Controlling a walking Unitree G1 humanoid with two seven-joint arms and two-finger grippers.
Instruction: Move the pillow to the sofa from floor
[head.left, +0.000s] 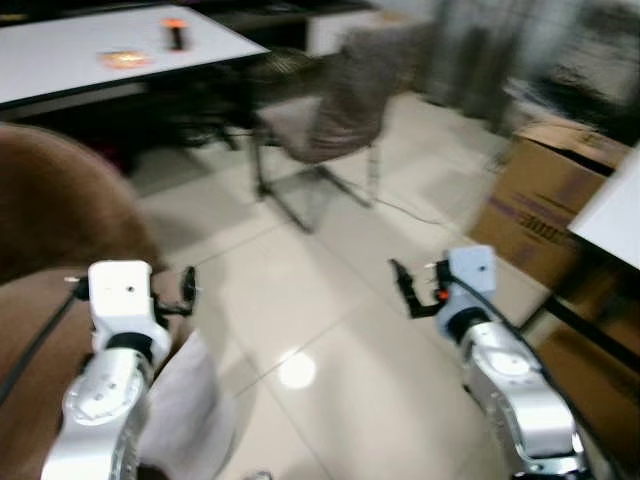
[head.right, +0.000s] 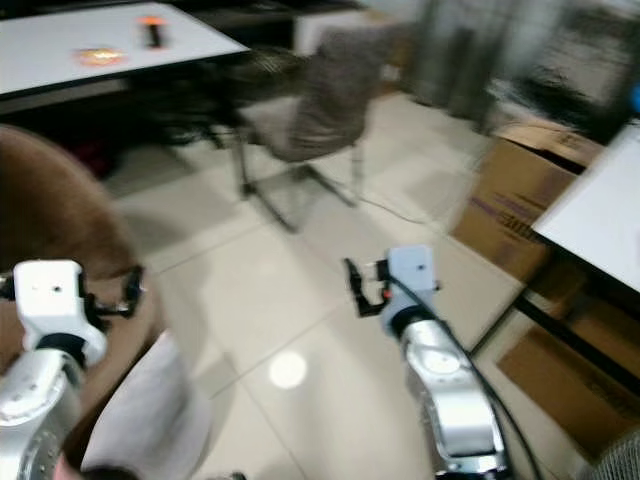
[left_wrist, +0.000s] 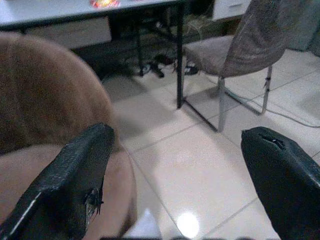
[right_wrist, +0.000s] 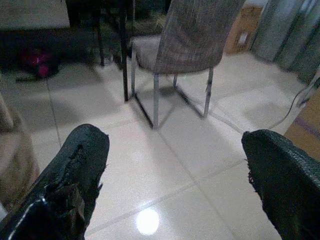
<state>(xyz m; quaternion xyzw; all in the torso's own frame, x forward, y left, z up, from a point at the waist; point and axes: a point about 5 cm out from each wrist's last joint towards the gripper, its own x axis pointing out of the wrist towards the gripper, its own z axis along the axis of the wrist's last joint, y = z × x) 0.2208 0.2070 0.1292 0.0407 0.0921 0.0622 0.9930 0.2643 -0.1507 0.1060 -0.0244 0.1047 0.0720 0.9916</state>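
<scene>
The pale tiled floor (head.left: 300, 300) extends ahead of and beneath your two grippers. A brown sofa (head.left: 50, 210) sits on it, beside and below the left gripper (head.left: 187, 290). Ahead of the right gripper (head.left: 403, 285), a grey chair (head.left: 340, 100) stands on metal legs. Cardboard boxes (head.left: 545, 200) rest on the tiles to that gripper's right. A white pillow (head.left: 185, 410) lies against the sofa, below the left gripper.

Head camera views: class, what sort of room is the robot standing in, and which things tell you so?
Probably a living or work room in a home: a brown sofa, a white table with a chair, cardboard boxes on tiled floor.
</scene>
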